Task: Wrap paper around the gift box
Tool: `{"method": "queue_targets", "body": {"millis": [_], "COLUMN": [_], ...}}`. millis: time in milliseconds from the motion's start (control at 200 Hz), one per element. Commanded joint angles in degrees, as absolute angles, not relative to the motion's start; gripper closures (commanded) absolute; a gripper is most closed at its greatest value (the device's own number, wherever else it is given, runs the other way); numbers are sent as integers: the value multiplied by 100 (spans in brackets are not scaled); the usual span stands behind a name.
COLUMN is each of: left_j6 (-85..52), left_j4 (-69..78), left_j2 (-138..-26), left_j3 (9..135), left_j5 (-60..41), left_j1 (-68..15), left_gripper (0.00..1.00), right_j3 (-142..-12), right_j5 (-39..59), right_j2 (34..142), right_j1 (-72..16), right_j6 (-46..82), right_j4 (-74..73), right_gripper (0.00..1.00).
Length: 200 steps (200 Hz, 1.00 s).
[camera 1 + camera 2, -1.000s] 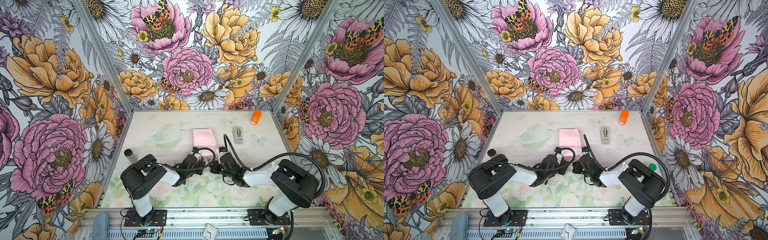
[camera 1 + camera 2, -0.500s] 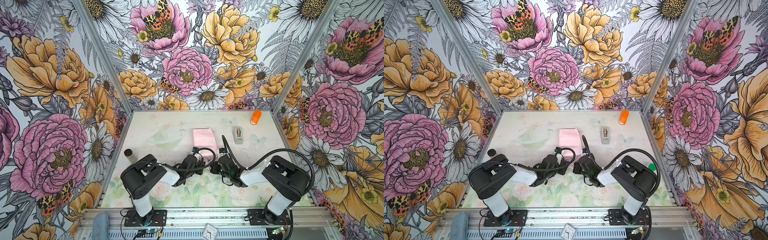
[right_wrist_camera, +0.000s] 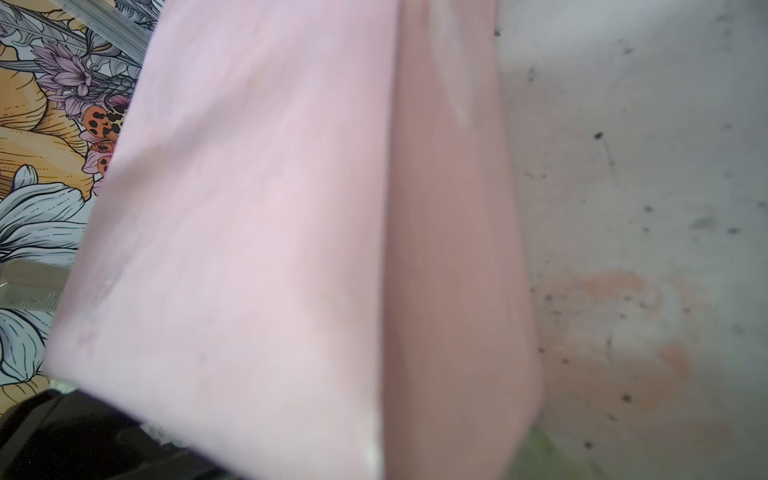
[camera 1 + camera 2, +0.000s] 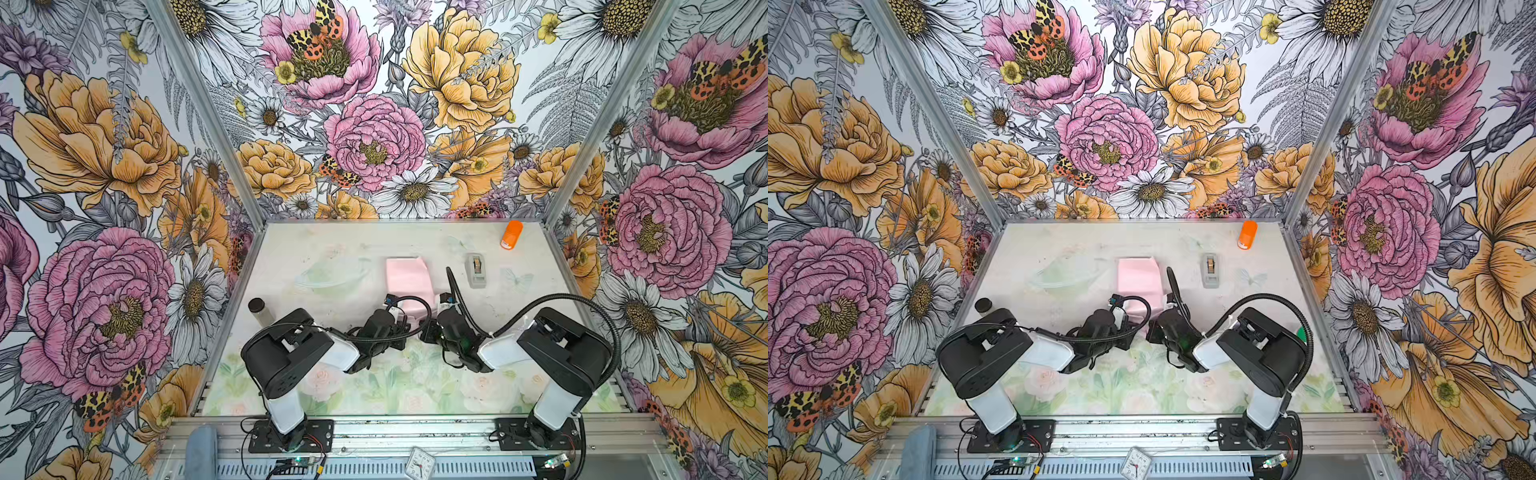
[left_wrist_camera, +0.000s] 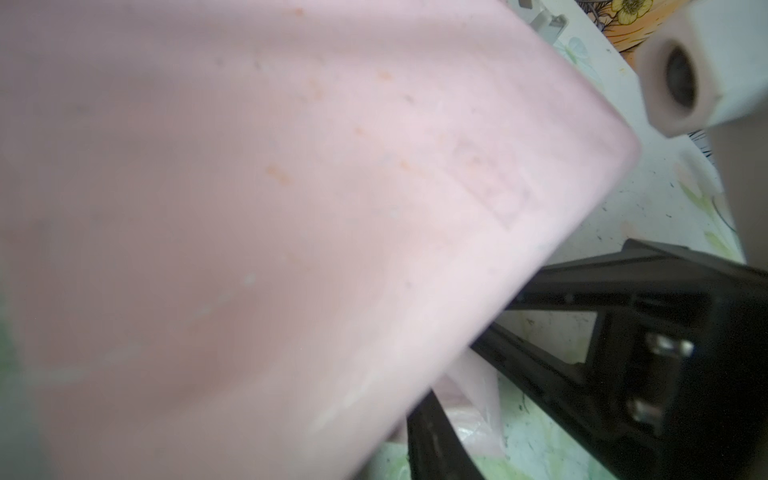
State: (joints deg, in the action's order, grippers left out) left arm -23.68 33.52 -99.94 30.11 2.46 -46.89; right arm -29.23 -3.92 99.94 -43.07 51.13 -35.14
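Note:
The paper [image 4: 405,276] lies mid-table folded into a parcel, pale pink face out, in both top views [image 4: 1136,276]. The gift box is hidden. My left gripper [image 4: 409,316] and right gripper [image 4: 432,322] meet at the parcel's near end, their jaws covered by the wrists. In the left wrist view the paper [image 5: 291,208] fills the picture and lies against one black finger [image 5: 436,436]; the other finger shows in part at the bottom edge. In the right wrist view the paper [image 3: 249,208], with a fold down its middle, hides the shut jaws.
A grey tape dispenser [image 4: 477,270] stands right of the parcel. An orange tube [image 4: 511,235] lies at the back right. A dark-capped cylinder [image 4: 257,309] stands at the table's left edge. Cables loop over both wrists.
The right arm's elbow has swung a little to the left. Both grippers have stayed at the parcel's near end, and the paper has not visibly shifted.

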Motion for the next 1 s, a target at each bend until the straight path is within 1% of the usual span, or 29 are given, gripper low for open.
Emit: {"method": "queue_targets", "body": {"millis": [0, 175, 300, 415, 505, 715, 866, 996], "left_j6": [-2276, -2250, -2250, -2241, -2241, -2224, -2215, -2206], "left_j4": [3287, 3261, 3244, 3209, 3201, 3164, 3164, 3155], "left_j2": [-10027, -10092, -10116, -10090, -10081, -10055, -10063, -10090], "left_j3": [3051, 3067, 3064, 3078, 3081, 3086, 3101, 3140], "left_j5": [369, 400, 434, 439, 448, 466, 473, 465], "left_j1": [-4746, -4760, -4764, -4778, -4773, -4786, -4802, -4815], "left_gripper": [70, 70, 70, 70, 70, 71, 70, 71], "right_j3": [-3091, -3079, -2934, -2769, -2633, -2500, -2488, -2599], "right_j5": [-514, -443, -414, -277, -166, 107, 188, 398], "right_j2": [10180, 10392, 10355, 10124, 9887, 9369, 9245, 9499], "right_j1": [-4271, -4280, -4289, -4297, -4298, -4298, -4295, -4304], "right_j6": [5025, 5110, 5150, 5111, 5052, 4905, 4835, 4819], "right_j4": [-3756, -3901, -3905, -3893, -3971, -4011, -3999, -4018], "right_gripper": [100, 100, 100, 100, 94, 94, 96, 100]}}
